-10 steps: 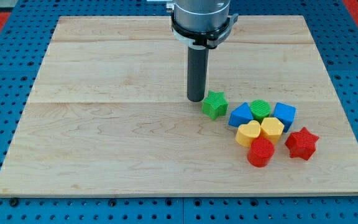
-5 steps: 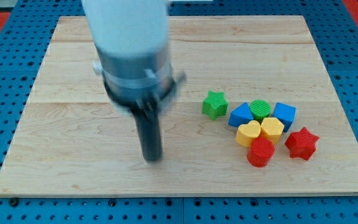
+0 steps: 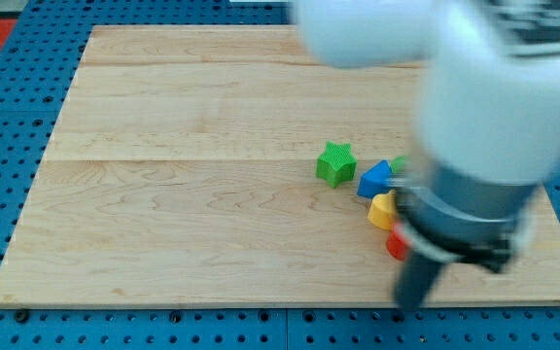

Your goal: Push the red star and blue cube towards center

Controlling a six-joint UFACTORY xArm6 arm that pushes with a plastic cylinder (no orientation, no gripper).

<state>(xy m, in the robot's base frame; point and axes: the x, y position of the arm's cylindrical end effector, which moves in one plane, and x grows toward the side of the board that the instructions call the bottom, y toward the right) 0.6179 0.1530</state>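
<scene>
My arm is blurred and fills the view's right, hiding most of the block cluster. My tip [image 3: 413, 303] is at the board's bottom edge, just below the cluster. The red star and the blue cube are hidden behind the arm. A green star [image 3: 335, 162] sits right of centre. A blue block [image 3: 374, 180], a yellow block [image 3: 381, 209] and a red block [image 3: 396, 242] show partly at the arm's left edge.
The wooden board [image 3: 192, 185] lies on a blue pegboard surface [image 3: 8, 146]. A sliver of a green block [image 3: 398, 164] shows by the arm.
My tip swept from beside the green star down to the board's lower left, then across to the bottom right below the cluster. The visible blocks have not moved.
</scene>
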